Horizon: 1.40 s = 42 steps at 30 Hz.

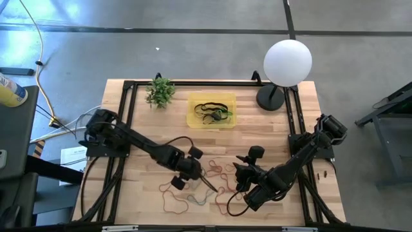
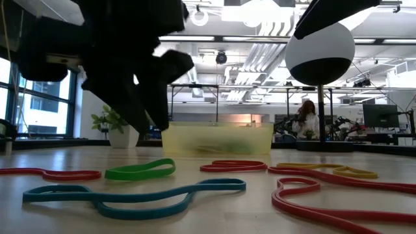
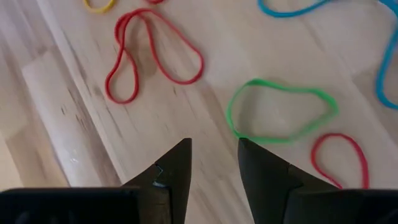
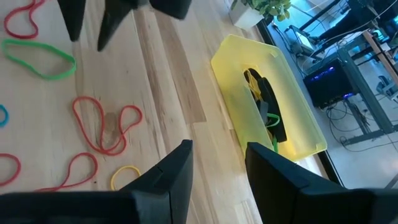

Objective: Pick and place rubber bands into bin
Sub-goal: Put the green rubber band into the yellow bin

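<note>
1. Right now your left gripper (image 3: 214, 163) hangs low over the wooden table (image 1: 141, 122), near its front middle, with its two dark fingers (image 3: 177, 168) parted by a narrow gap and nothing between them.
2. Just ahead of those fingertips you can see a thin green rubber band (image 3: 281, 111) lying flat on the wood, apart from the gripper; a twisted red rubber band (image 3: 152, 53) lies beside it.
3. Your right gripper (image 4: 217, 163) hovers over the front right part of the table, jaws apart and empty, facing the tray across the boards.
4. Look to the back middle for the shallow translucent yellow plastic bin (image 1: 193, 120); it sits between the small green plant (image 1: 159, 91) and the white globe lamp (image 1: 288, 62).
5. Inside the bin you already have several bands (image 4: 267, 102), dark and green ones in a loose tangle.
6. Loose rubber bands (image 1: 215, 169) of red, green, blue and yellow remain scattered on the table's front half, between and around your two grippers.
7. From table height, a long blue band (image 2: 130, 195) lies nearest the camera, with a green loop (image 2: 140, 171) behind it.
</note>
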### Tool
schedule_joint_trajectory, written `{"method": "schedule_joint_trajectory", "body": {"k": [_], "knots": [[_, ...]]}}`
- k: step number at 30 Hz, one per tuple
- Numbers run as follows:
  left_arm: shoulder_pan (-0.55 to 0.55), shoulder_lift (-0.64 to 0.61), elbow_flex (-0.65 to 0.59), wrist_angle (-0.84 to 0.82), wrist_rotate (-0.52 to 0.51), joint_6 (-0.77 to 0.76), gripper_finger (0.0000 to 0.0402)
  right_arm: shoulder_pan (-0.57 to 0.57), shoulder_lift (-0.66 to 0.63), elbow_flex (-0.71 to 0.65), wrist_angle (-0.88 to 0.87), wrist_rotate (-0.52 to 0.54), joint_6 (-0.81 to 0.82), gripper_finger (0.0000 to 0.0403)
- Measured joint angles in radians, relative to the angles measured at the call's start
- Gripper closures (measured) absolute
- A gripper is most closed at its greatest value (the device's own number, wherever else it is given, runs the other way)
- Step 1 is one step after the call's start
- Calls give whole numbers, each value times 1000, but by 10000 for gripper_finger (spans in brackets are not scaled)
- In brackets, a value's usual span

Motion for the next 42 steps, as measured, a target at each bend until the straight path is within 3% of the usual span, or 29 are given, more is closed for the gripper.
{"method": "schedule_joint_trajectory", "body": {"k": [25,42], "knots": [[6,90,2,153,75,-45,282,1,0,0,-1,-7,22,265],[8,143,4,161,125,-42,282,0,0,0,0,0,22,265]]}}
